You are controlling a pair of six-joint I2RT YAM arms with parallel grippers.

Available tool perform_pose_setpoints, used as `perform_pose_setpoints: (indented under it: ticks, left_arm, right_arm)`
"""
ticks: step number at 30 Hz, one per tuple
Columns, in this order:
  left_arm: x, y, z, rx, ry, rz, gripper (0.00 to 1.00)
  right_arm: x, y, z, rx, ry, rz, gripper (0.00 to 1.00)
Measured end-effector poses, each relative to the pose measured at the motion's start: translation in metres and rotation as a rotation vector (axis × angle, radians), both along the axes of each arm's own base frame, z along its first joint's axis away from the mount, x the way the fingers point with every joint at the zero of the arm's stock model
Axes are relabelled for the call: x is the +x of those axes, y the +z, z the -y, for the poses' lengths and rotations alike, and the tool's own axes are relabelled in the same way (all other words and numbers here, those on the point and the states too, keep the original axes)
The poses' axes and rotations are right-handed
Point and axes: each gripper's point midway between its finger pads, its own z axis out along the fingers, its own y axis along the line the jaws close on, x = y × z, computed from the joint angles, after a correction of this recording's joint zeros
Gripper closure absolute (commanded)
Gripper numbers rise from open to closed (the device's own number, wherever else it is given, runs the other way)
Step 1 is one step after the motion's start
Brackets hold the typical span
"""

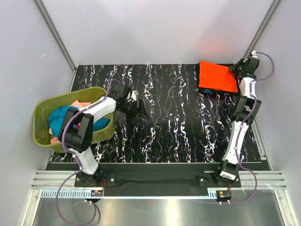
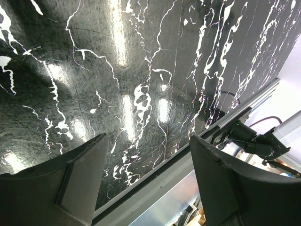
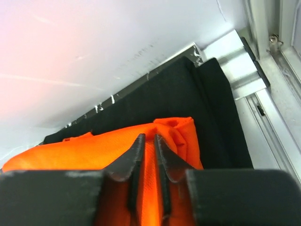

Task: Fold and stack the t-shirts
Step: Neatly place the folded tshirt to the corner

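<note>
lying folded, orange t-shirt (image 1: 216, 76) tops black t-shirt (image 3: 188, 103) under right gripper (image 3: 148, 139).

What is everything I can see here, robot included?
folded orange cloth t-shirt: one, bright orange, far right corner, atop the black one
black cloth t-shirt: one, black, under the orange one
olive-green plastic basket: one, olive, table's left edge
teal cloth: one bundle, teal, in the basket
pink cloth: bits, pink, in the basket
black white-veined table: one, under everything
left gripper: one, black, open, empty, above the table
right gripper: one, black, jaws nearly together at the orange t-shirt
</note>
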Motion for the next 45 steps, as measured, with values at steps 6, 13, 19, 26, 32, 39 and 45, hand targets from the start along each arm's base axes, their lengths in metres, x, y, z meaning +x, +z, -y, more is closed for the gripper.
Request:
perform_pose_setpoints:
  ticks: [6,13,19,26,32,39,45]
  left_arm:
    - [0.001,0.001,0.001,-0.006,0.014,-0.004,0.25]
    - [0.002,0.016,0.002,-0.024,0.025,0.025,0.25]
    - [0.004,0.032,0.003,-0.045,0.030,0.070,0.25]
    - [0.000,0.031,0.002,-0.046,0.034,0.065,0.25]
    - [-0.003,0.029,0.001,-0.044,0.040,0.052,0.25]
    - [-0.007,0.035,-0.001,-0.043,0.040,0.051,0.25]
    - [-0.006,0.045,-0.001,-0.047,0.038,0.065,0.24]
  right_arm:
    - [-0.005,0.009,-0.007,0.020,0.026,-0.016,0.68]
    - [-0.038,0.041,-0.013,0.052,0.029,-0.073,0.68]
    - [-0.069,0.069,-0.015,0.065,0.027,-0.087,0.88]
    - [-0.107,0.020,-0.010,0.114,0.008,-0.195,0.98]
    - [-0.138,-0.025,0.002,0.142,-0.036,-0.299,0.99]
    - [-0.135,-0.008,0.005,0.114,-0.024,-0.308,0.92]
    - [-0.123,0.020,-0.011,0.110,0.019,-0.270,0.83]
